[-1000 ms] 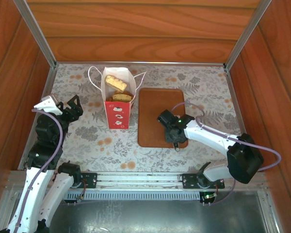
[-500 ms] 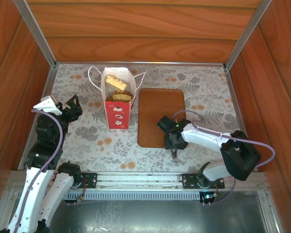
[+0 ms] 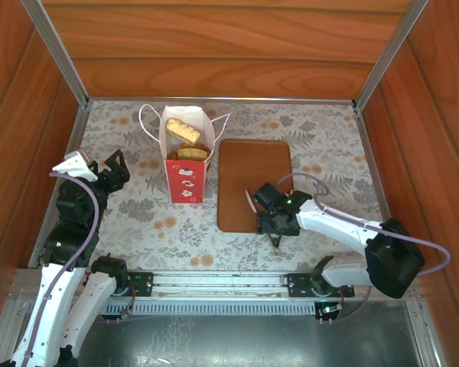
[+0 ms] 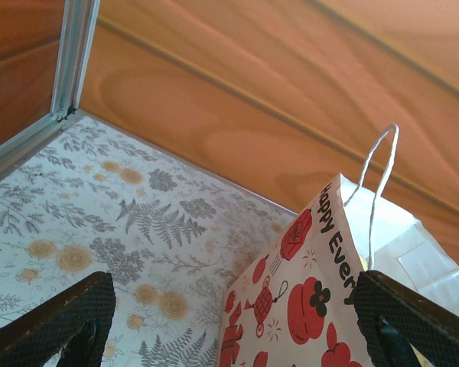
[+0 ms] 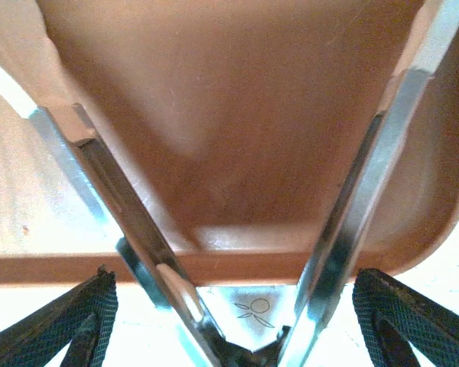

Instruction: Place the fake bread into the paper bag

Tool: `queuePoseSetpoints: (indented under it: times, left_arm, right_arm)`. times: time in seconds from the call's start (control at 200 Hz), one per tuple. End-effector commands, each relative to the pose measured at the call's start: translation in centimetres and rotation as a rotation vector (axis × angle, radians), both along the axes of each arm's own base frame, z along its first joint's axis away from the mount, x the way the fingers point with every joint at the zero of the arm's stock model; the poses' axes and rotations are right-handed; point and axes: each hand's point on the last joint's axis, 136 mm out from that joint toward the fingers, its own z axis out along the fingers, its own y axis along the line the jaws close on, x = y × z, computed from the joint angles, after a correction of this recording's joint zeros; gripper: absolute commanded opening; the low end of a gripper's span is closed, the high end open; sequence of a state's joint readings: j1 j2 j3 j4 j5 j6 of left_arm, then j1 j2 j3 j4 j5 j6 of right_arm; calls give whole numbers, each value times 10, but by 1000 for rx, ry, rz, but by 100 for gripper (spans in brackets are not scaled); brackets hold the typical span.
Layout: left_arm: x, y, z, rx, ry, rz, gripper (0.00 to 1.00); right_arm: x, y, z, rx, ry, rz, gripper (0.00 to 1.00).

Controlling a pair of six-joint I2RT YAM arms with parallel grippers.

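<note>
Floral table (image 3: pixel 138 222): bread (image 3: pixel 182 130) is packed in the paper bag (image 3: pixel 187 180); tray (image 3: pixel 252 160) right of it holds metal tongs; loading is judged complete; left gripper (image 3: pixel 111 162) and right gripper (image 5: pixel 241 325) are parted wide

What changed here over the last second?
The right claw slid toward the near edge of the tray and opened, letting go of the metal tongs. Its elbow swung out to the right. The left claw, paper bag and fake bread inside it stayed put.
</note>
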State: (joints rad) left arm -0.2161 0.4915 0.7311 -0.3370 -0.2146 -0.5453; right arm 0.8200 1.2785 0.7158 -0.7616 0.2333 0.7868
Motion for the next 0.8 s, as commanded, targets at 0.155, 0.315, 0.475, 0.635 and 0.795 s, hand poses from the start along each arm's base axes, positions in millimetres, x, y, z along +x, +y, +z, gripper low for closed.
queuePoseSetpoints:
  times: [0.155,0.315,0.475,0.635,0.795]
  left_arm:
    - [4,6,-10,27,38,31,87]
    - [7,10,-14,29,54,59,89]
    - [10,18,-20,39,73,96,91]
    - [13,30,-28,51,84,146,93]
    - [19,40,-43,81,110,187,97]
  right_arm:
    - [4,-10,32,-31,-61,14,99]
    - [21,-14,75,-23,-167,40,100]
    - [46,-29,118,10,-313,28,100]
    - [72,-56,155,8,-508,-14,100]
    - [92,-91,174,-43,-648,-117,100]
